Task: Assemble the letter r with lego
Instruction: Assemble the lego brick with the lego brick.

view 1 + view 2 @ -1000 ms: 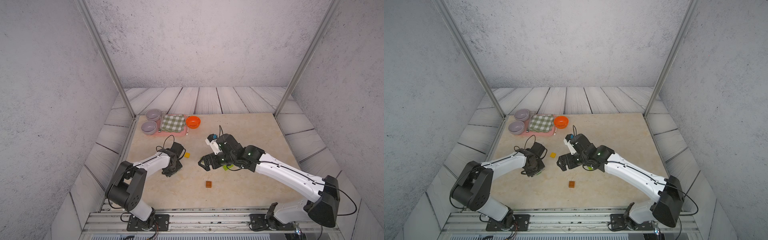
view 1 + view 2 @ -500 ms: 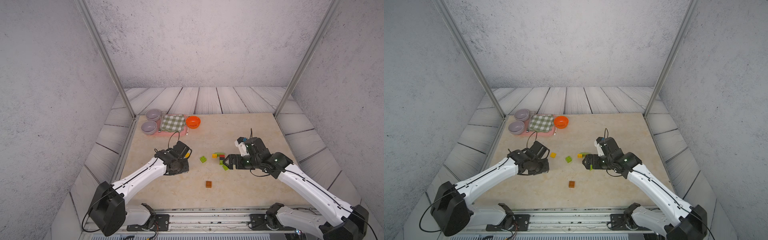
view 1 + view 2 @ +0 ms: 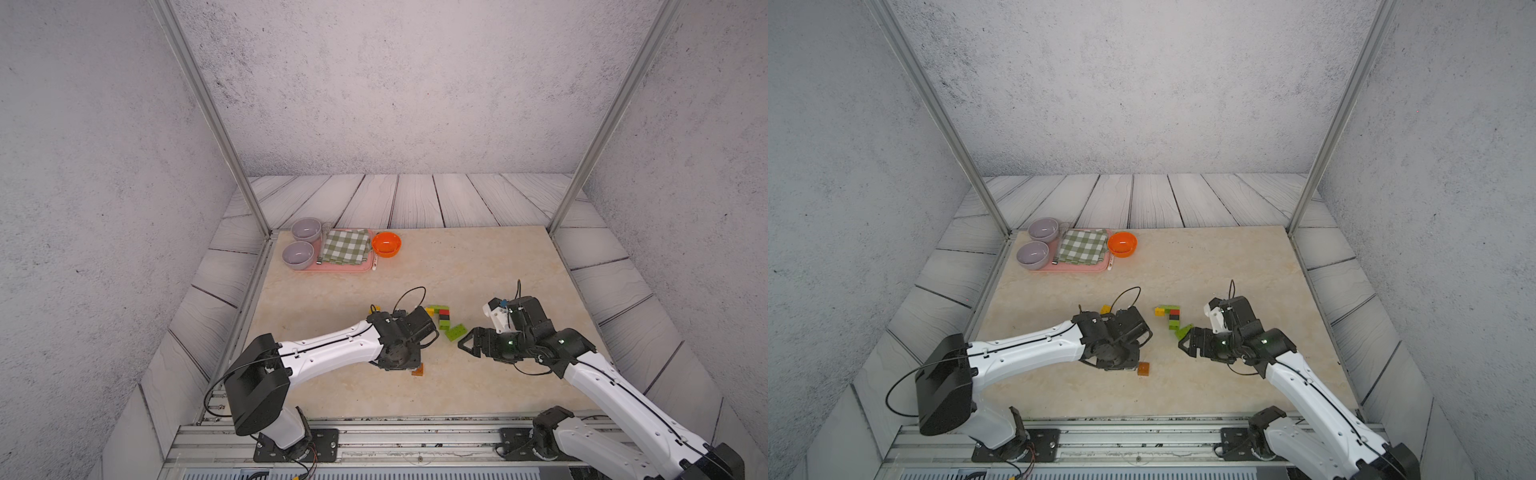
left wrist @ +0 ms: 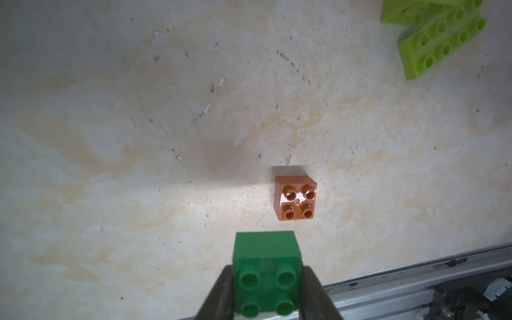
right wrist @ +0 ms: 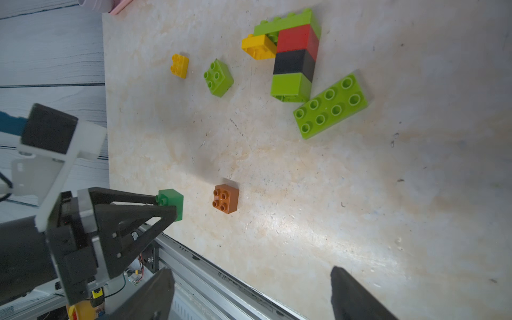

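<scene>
Right now your left gripper (image 4: 267, 285) is clamped on a small dark green four-stud plastic brick (image 4: 266, 249), one black finger on each flank, studs turned toward the wrist camera. You hold it close to the front metal rail (image 4: 415, 279) of the beige marbled tabletop (image 3: 478, 266). Just beside it, clearly apart, a small brown-orange four-stud brick (image 4: 296, 201) sits studs up on the tabletop.

Your right gripper (image 5: 252, 271) stands wide with nothing between its fingers. In both top views its tips are close to one end of a long lime green eight-stud brick (image 3: 456, 331) (image 3: 1183, 331), which lies flat and askew; you cannot tell whether they touch it.

Further out, the joined lego piece (image 5: 295, 52) lies on its side: a long lime green bar (image 5: 285, 22) across the top, then a red brick (image 5: 297, 38), a black brick (image 5: 293, 62) and a lime green square brick (image 5: 289, 87) in a column, with a yellow brick (image 5: 259, 45) hanging off beside the red one. The eight-stud brick's corner is just beside the column's lime end. Off to the side a loose lime green four-stud brick (image 5: 219, 77) and a loose small yellow brick (image 5: 180, 66) rest separately.

At the far left corner a pink tray (image 3: 332, 268) carries two grey bowls (image 3: 298, 254) and a green checked cloth (image 3: 347, 246), with an orange bowl (image 3: 386, 244) just beside it.
</scene>
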### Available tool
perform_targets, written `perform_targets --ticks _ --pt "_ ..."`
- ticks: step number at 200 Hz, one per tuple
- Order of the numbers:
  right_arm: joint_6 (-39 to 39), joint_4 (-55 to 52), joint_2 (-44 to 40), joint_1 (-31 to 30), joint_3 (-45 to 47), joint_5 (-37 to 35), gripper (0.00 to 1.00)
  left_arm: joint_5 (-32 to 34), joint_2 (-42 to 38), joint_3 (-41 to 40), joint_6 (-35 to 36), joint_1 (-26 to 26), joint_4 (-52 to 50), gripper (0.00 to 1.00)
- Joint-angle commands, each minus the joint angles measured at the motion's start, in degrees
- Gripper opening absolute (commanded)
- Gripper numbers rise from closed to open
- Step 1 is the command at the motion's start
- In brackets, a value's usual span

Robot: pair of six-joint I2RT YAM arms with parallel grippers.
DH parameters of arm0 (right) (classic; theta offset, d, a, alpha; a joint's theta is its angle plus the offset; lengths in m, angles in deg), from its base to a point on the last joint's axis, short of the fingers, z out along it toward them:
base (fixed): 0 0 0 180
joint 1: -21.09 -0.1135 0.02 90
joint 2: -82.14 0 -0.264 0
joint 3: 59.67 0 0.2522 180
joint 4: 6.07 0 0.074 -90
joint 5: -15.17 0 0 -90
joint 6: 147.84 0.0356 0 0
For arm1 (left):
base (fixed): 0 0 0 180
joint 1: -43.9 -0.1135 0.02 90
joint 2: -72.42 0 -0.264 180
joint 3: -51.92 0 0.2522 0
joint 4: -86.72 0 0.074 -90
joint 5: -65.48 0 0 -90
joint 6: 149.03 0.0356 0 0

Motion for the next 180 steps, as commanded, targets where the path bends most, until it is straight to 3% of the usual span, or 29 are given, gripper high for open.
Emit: perform_targets --ticks 1,70,113,180 --pt "-1.1 1.6 -1.6 0.5 0.2 2.1 0.91 2.1 2.9 2.2 -2.7 1.0 -0.6 0.0" --pt "-0.6 -1.4 -4.1 0.7 2.3 -1.7 0.91 1.1 10.3 7.4 -0.9 3.0 -1.2 0.0" --pt "-1.7 4.1 -7.0 0.7 5.4 5.9 0.89 0.4 11.6 7.1 -0.3 3.1 -0.2 0.0" --pt "-2.0 4.9 -10.4 0.8 6.4 6.9 0.89 0.0 12.5 7.9 1.5 3.1 0.7 0.0"
